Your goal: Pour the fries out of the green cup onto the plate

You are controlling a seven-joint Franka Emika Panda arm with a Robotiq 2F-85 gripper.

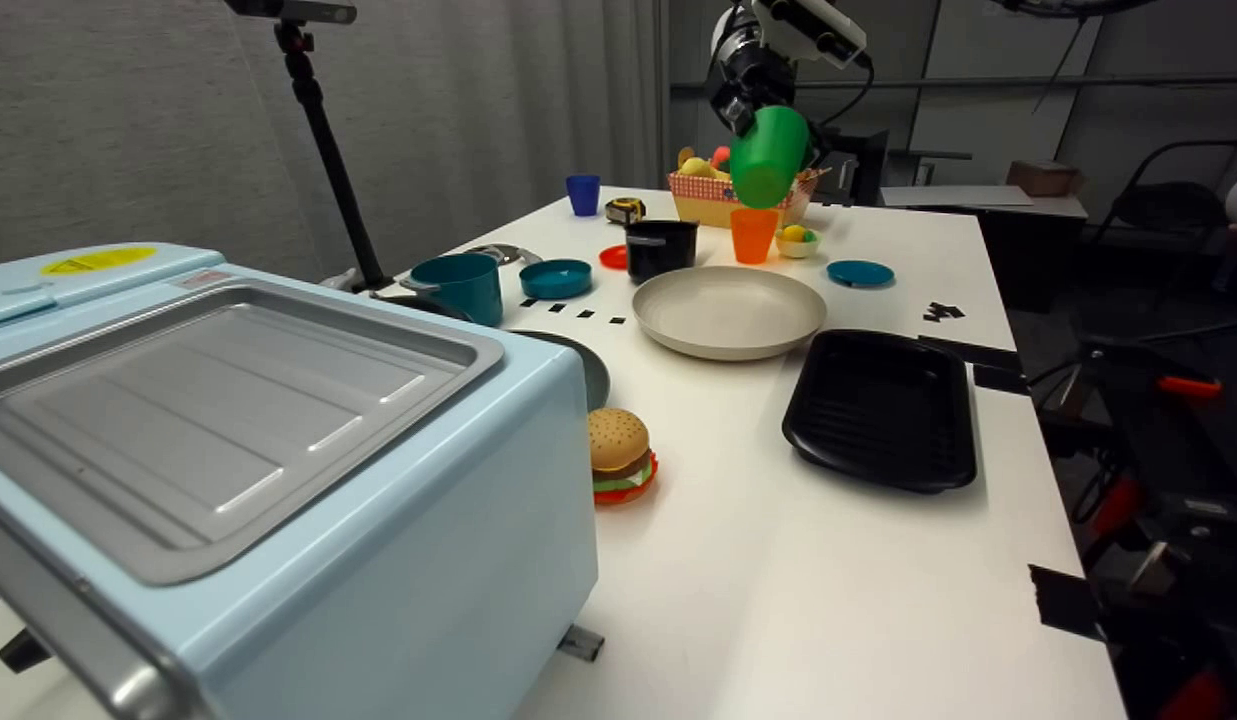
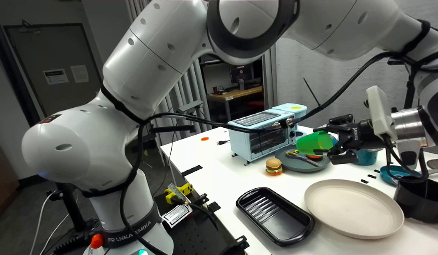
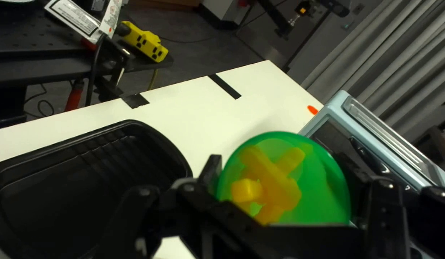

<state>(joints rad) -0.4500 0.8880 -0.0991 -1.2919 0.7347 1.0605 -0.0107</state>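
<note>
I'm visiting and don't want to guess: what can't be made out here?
Number of fries, wrist view: they overlap in the green cup.
Part of the basket, in an exterior view: behind that cup and the orange cup.
Wording on the door notices, in an exterior view: too small.

The claw [image 2: 320,141] has the green cup [image 2: 308,143] pinched and tilted, up above the desk [image 2: 226,177]. The cream plate [image 2: 353,209] sits between a black tray [image 2: 275,217] and a black pot [image 2: 417,203]. A toy burger [image 2: 274,166]'s parked near the light blue toaster oven [image 2: 240,145], and there's scissors [image 2: 310,162] lying on the dark grey plate [image 2: 299,168] beside the burger.
</note>
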